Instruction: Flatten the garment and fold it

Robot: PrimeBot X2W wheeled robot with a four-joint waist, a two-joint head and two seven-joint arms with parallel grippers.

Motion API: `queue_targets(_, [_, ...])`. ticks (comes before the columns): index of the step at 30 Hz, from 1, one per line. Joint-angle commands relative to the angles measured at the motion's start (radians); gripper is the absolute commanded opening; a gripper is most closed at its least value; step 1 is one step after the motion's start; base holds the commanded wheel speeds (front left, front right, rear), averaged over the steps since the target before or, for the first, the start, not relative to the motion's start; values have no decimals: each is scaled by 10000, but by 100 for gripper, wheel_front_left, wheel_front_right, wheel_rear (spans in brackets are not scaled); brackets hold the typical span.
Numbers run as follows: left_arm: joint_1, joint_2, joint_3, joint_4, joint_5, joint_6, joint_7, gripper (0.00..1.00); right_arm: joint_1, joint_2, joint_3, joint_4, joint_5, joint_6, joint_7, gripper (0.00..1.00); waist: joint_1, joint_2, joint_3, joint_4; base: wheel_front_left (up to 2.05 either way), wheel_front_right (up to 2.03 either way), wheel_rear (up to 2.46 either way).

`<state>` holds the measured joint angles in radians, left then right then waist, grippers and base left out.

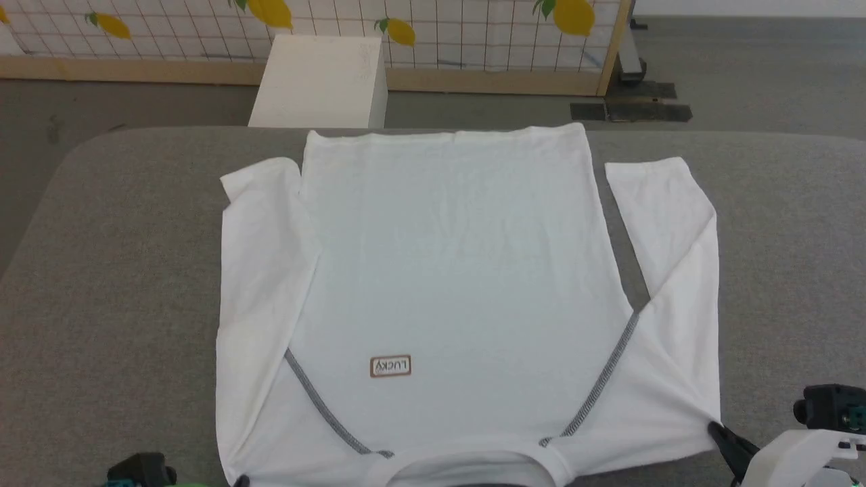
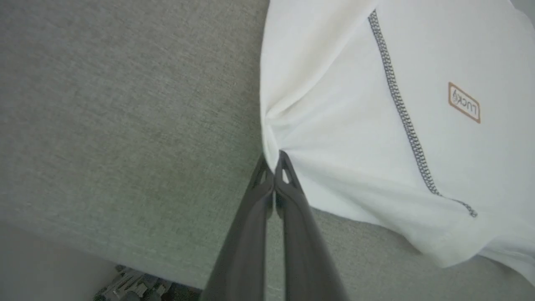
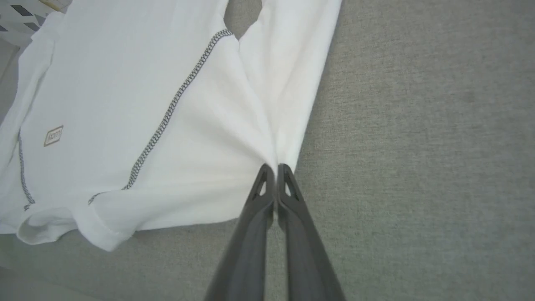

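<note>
**White garment spread flat, both tools pinching its shoulders**

White thin fabric is lying spread on the grey cloth-covered desk [image 1: 122, 270]. The garment [image 1: 460, 270] is resting front side up, with its neckline [image 1: 473, 467] at the robot's edge and its hem at the far edge.

The head view is giving most of the outline. The sleeve on the robot's left [image 1: 260, 270] is lying along the body and overlapping it. The sleeve on the robot's right [image 1: 676, 257] is angling away, with a wedge of desk showing between it and the body. Beyond the desk a white box [image 1: 321, 81] is standing on the floor in front of a wood-framed grid panel [image 1: 473, 40] printed with yellow lemons.

The wrist views are giving the grips up close. The left tool [image 2: 274, 161] is pressing its two dark fingers together on the garment's shoulder edge, and creases are fanning out from the pinch. The right tool [image 3: 276, 169] is clamping the opposite shoulder edge in the same way, with the cloth bunching toward its tips. Dark grey zigzag stitching [image 2: 401, 113] is running along each shoulder seam.

A small brown-bordered patch [image 1: 390, 366] on the chest is reading "LUCKY", upside down in the head view. It is sitting tilted but legible in the left wrist view, and is too small to read in the right wrist view.
</note>
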<state>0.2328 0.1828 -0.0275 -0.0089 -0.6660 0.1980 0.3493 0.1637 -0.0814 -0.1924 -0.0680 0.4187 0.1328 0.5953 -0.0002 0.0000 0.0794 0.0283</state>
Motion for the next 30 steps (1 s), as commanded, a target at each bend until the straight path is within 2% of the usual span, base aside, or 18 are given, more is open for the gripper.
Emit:
queue_targets(1, [329,106,36,-135,-12,211,209,0,231,-91,-192,-234,-145,-21,233,0,2,0,-306,67,0,0,0])
queue_targets(8, [591,86,-202,-397,24,663,915,0,515,-66,90,-882,-920,-21,1493,0,2,0,-305,32,0,0,0])
queue_targets(9, [531,32,-216,-322,-29,690,965,36,486,-60,248,-804,-1031,-21,1604,0,2,0,-293,35,0,0,0])
queue_targets(10, [475,5,-211,-269,-44,711,957,84,430,-41,318,-736,-1108,-21,1600,0,2,0,-279,33,0,0,0])
queue_targets(11, [421,5,-223,-195,-38,730,974,100,372,-15,418,-604,-1166,-21,1602,0,2,0,-263,36,0,0,0])
queue_targets(12, [385,5,-227,-144,-39,741,986,100,348,-4,507,-485,-1221,-21,1625,0,2,0,-247,42,0,0,0])
queue_targets(13, [338,2,-205,-104,-50,752,966,100,308,12,566,-367,-1274,-21,1565,9,2,0,-224,50,0,0,0])
queue_targets(14, [300,10,-190,-87,-60,749,956,100,276,29,588,-288,-1288,-21,1484,39,2,0,-199,65,0,0,0])
queue_targets(15, [259,42,-164,-76,-62,751,953,100,246,50,614,-199,-1274,-21,1405,100,2,0,-169,88,0,0,0])
queue_targets(20, [75,325,155,-396,53,737,599,100,140,145,380,-350,-770,-21,1111,100,2,0,-107,124,0,0,0])
queue_targets(23, [-321,391,510,-977,272,630,-380,100,-89,224,-366,-845,-287,-21,851,100,2,0,-65,157,0,0,0])
queue_targets(25, [-599,392,645,-1289,468,313,-1350,100,-492,270,-1096,-1132,-180,-21,408,100,2,0,-14,130,0,0,0])
queue_targets(30, [-1260,599,556,-1473,1441,-698,-4121,100,-1997,303,-2013,-1179,-494,-21,-175,100,2,0,301,35,0,0,0])
